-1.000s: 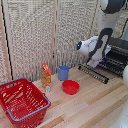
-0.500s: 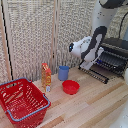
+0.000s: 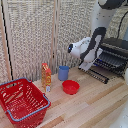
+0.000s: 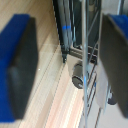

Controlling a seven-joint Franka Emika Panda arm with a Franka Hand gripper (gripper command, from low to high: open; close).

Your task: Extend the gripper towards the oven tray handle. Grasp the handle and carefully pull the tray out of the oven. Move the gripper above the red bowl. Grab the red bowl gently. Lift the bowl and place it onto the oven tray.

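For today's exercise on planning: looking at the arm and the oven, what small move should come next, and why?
Probably finish opening the gripper and back it away from the tray. Its blue fingers are spread with the rack's thin front bar between them, the oven rack lies just ahead, and the red bowl sits untouched on the table.

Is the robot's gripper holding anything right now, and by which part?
Nothing is held. The white blocky gripper has its jaws open, with the rack's metal bar, the black toaster oven and the wooden table showing between them.

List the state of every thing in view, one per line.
gripper: open, empty
oven: door down
tray: state unclear
red bowl: upright on the table, empty
blue cup: upright
carton: upright
red basket: upright, empty
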